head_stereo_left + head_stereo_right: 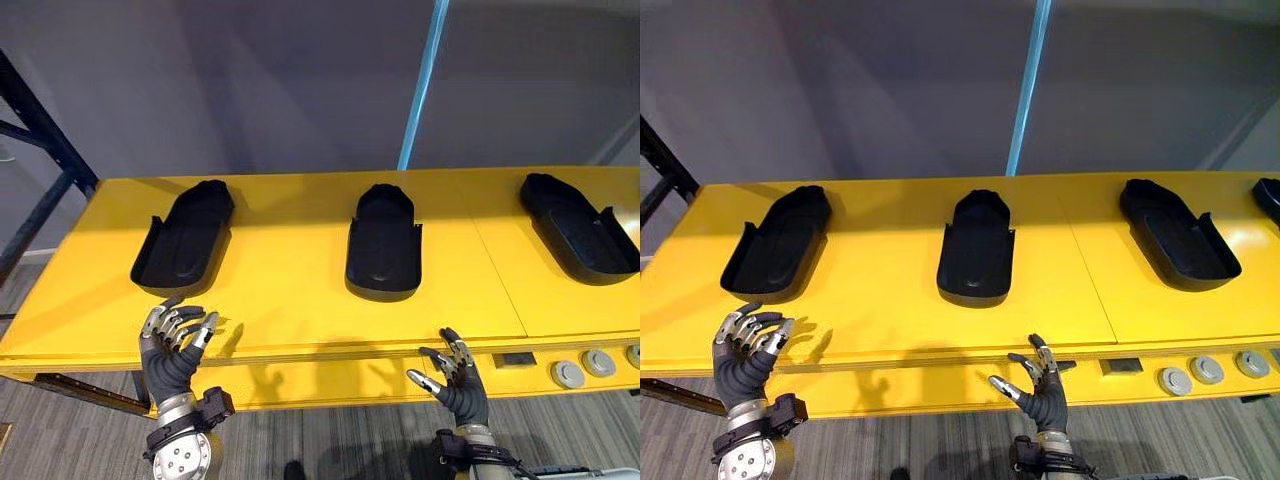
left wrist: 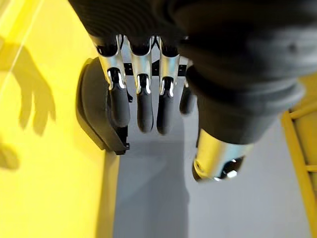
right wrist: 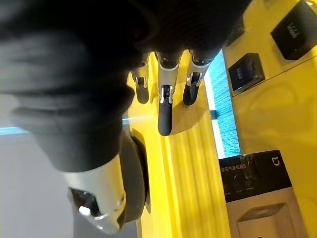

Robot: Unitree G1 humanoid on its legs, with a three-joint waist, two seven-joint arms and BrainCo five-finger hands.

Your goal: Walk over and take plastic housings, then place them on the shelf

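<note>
Left eye view showed a long yellow worktop (image 1: 290, 290) carrying three black, shoe-shaped plastic shells in a row, hollow sides up and well apart from one another: the left housing (image 1: 185, 240), the middle housing (image 1: 383, 245) and the right housing (image 1: 575, 230). None of them was being held.

The left robot hand (image 1: 175, 340) hovered over the front edge of the worktop, near the open end of the left housing but not touching it. Its fingers were relaxed and loosely bent, grasping nothing. The right robot hand (image 1: 455, 385) hung at the front edge, nearer than the middle housing and a little to its right, clear of it. Its fingers were spread and released, also empty.

Round grey discs (image 1: 567, 374) sat on the shelf below the worktop towards the right. A thin blue upright strip (image 1: 420, 85) rose behind the worktop against the grey wall, and a dark metal frame (image 1: 45, 150) stood at the far left.
</note>
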